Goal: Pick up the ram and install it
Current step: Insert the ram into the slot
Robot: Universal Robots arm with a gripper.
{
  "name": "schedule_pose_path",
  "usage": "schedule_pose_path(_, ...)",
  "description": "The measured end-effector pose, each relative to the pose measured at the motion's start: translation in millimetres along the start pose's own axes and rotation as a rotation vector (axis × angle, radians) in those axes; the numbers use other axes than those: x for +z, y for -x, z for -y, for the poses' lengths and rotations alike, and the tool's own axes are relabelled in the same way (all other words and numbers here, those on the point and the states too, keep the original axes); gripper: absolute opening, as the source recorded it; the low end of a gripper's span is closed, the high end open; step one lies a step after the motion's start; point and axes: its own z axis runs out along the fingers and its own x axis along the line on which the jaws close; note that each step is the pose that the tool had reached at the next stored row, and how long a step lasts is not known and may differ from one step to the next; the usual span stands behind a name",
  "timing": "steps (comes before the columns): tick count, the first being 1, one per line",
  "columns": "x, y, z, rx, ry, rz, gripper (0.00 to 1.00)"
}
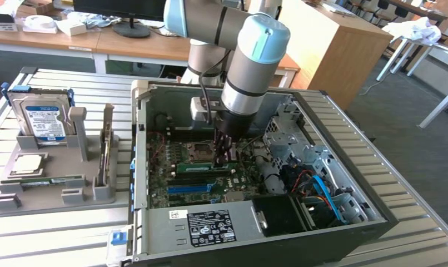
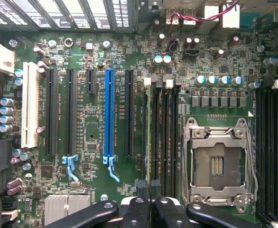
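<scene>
The ram [image 2: 148,133] stands edge-up in a memory slot of the motherboard [image 2: 96,57], beside the empty CPU socket [image 2: 217,164]. The fingers [image 2: 139,209] grip it by its top edge, probably to press it home. A second stick [image 1: 42,181] lies in the grey holder [image 1: 31,200] on the table [image 1: 61,233].

The case [image 1: 283,250] lies on the table [image 1: 424,233]. The holder [image 1: 53,196] sits just beside it on the exterior view's left. In the holder, the drive [image 1: 42,119] stands at the far end, the chip [image 1: 28,162] lies nearer, and a spare stick [image 1: 42,181] lies nearest. The board [image 1: 183,186] lies flat inside the case. Above it, the gripper [image 1: 222,161] grips the ram [image 2: 150,123], which stands on edge along the slots [image 2: 170,128] beside the socket [image 2: 218,164].
</scene>
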Motion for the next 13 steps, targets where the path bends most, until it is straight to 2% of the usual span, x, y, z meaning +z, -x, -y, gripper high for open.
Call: schedule_pose_path(13,2.3,0.2,0.1,0.0,-0.0005,0.0003,0.11)
